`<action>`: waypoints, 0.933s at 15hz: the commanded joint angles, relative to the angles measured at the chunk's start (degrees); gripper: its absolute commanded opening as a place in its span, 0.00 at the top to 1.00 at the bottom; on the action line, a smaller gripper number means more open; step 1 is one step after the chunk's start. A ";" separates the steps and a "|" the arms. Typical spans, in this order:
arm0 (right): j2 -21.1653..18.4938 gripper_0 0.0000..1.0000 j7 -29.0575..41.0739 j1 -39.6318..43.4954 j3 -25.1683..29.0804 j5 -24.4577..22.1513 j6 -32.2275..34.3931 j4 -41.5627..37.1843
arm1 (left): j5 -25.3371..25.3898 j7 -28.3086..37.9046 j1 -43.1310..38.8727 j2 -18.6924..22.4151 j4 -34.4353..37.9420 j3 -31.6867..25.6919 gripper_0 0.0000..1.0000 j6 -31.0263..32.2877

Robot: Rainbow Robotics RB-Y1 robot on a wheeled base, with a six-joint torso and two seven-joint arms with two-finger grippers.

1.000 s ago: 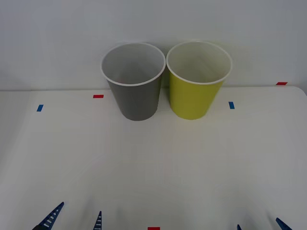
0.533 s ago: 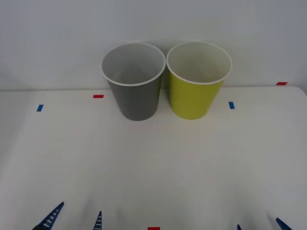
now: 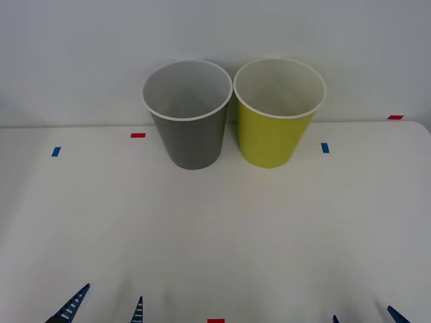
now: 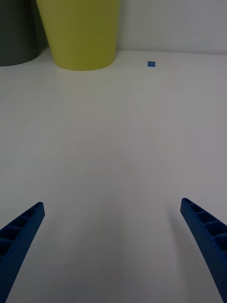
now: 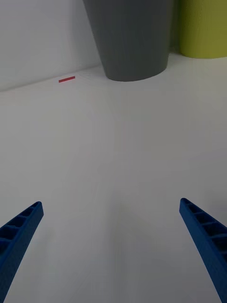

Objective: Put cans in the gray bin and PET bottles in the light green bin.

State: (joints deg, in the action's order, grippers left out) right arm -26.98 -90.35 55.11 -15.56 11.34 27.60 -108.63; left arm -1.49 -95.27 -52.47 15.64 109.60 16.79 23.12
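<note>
Currently both arms sit parked at the near edge of the surface (image 3: 215,235), the left gripper (image 3: 104,306) and right gripper (image 3: 367,316) each with jaws spread wide and holding nothing. The gray bin (image 3: 188,114) and green bin (image 3: 278,113) stand upright at the far side, rims almost touching. I can make out no can or bottle on the surface; whether the bins hold anything is unclear.

The likely risk is a mix-up or a knock: with the bins so close, an item dropped near the shared rims could fall into the wrong one, or an arm could tip a bin.

From the front both white interiors are open to sight. Each wrist view gives the bin bases, the left one also red tape (image 5: 66,79), the right one blue tape (image 4: 151,64).
</note>
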 commanded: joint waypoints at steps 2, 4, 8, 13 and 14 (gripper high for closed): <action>0.00 0.00 0.00 0.00 0.00 0.00 0.00 0.00 | 0.00 0.00 0.00 0.00 0.00 0.00 0.00 0.00; 0.00 0.00 0.00 0.00 0.00 0.00 0.00 0.00 | 0.00 0.00 0.00 0.00 0.00 0.00 0.00 0.00; 0.00 0.00 0.00 0.00 0.00 0.00 0.00 0.00 | 0.00 0.00 0.00 0.00 0.00 0.00 0.00 0.00; 0.00 0.00 0.00 0.00 0.00 0.00 0.00 0.00 | 0.00 0.00 0.00 0.00 0.00 0.00 0.00 0.00; 0.00 0.00 0.00 0.00 0.00 0.00 0.00 0.00 | 0.00 0.00 0.00 0.00 0.00 0.00 0.00 0.00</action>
State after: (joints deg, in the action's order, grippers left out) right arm -26.98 -90.35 55.11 -15.56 11.34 27.60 -108.63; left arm -1.49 -95.27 -52.47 15.64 109.60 16.79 23.12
